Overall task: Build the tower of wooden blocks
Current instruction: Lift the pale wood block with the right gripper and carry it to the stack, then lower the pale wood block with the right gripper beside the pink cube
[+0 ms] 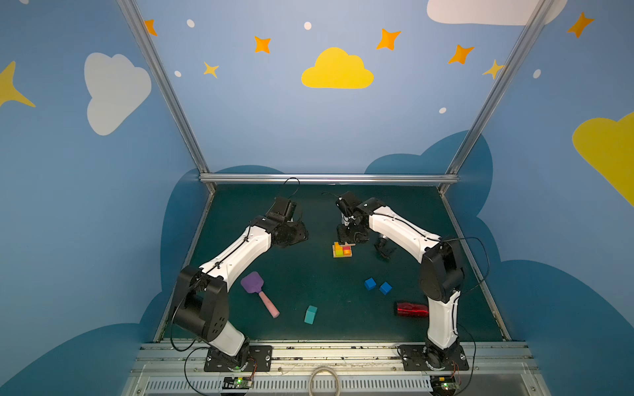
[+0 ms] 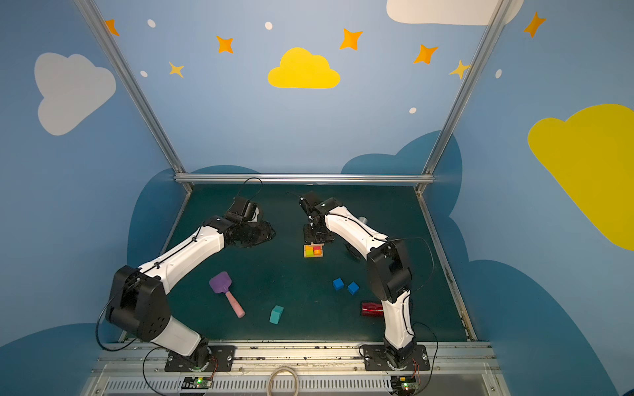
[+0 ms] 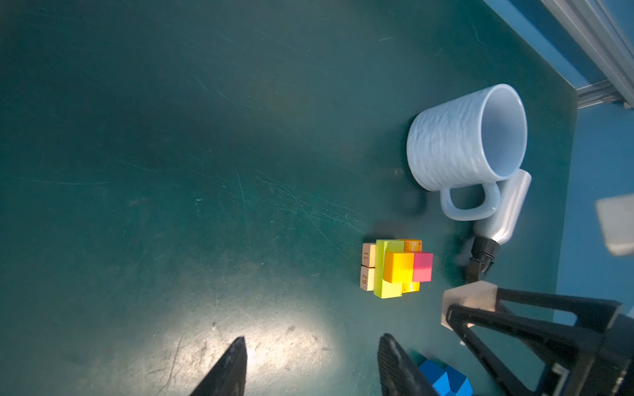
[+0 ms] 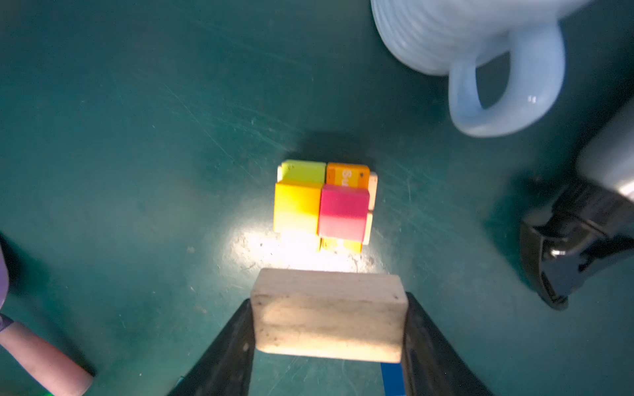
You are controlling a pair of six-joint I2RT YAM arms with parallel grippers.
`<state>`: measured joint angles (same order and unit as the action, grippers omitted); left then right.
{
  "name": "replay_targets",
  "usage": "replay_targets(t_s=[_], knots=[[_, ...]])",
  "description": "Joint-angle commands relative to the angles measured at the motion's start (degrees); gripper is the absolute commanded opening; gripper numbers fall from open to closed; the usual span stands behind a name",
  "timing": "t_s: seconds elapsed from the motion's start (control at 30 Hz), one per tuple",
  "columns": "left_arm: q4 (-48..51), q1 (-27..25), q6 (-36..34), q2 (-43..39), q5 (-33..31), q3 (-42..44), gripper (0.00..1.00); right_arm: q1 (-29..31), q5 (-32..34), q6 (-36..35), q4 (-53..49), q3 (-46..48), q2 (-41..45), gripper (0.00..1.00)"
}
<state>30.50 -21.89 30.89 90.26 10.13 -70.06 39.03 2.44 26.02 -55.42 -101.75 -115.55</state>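
The tower point(image 1: 342, 249) point(image 2: 313, 250) stands mid-table: tan bars lowest, a yellow-green and an orange bar on them, then a yellow-orange cube and a pink cube point(image 4: 343, 209). My right gripper point(image 4: 328, 301) point(image 1: 348, 238) is shut on a tan wood block point(image 4: 329, 315) point(image 3: 470, 298), held in the air just beside the tower and higher than its top. My left gripper point(image 3: 314, 343) point(image 1: 302, 235) is open and empty, left of the tower. Two blue cubes point(image 1: 370, 284) point(image 1: 385, 288) and a teal peaked piece point(image 1: 310, 314) lie loose nearer the front.
A white mug point(image 3: 463, 137) lies on its side behind the tower, with a silver bottle point(image 3: 511, 205) with a black cap beside it. A purple spatula point(image 1: 252, 283) with a pink handle lies front left. A red can point(image 1: 411, 309) lies front right by the right arm.
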Motion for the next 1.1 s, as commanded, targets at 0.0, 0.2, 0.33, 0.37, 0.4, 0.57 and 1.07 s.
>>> replay_targets(t_s=[0.0,0.2,0.33,0.37,0.4,0.57,1.07], knots=[[0.9,0.4,-0.3,1.2,-0.8,-1.2,0.61,-0.5,-0.5,-2.2,-2.6,-2.5,-2.0,0.5],[0.5,0.5,0.0,2.0,-0.1,-1.2,0.61,-0.6,-0.1,-2.2,-2.2,-3.7,-4.1,0.49],[0.4,0.6,0.0,2.1,-0.3,-1.3,0.61,-0.7,-0.1,-1.6,-1.3,-3.5,-4.7,0.49],[0.4,0.6,0.0,2.3,-0.3,-1.3,0.61,-0.6,-0.2,-1.4,-1.0,-3.3,-4.8,0.49],[0.4,0.6,0.0,2.3,-0.4,-1.3,0.61,-0.6,-0.5,-1.2,-0.6,-3.3,-4.9,0.49],[0.5,0.7,0.0,2.4,-0.3,-1.4,0.61,-0.6,-0.5,-0.7,-0.1,-3.8,-5.8,0.48],[0.6,1.0,0.0,2.6,0.0,-1.4,0.61,-0.6,-0.1,0.1,0.5,-5.7,-8.0,0.49]])
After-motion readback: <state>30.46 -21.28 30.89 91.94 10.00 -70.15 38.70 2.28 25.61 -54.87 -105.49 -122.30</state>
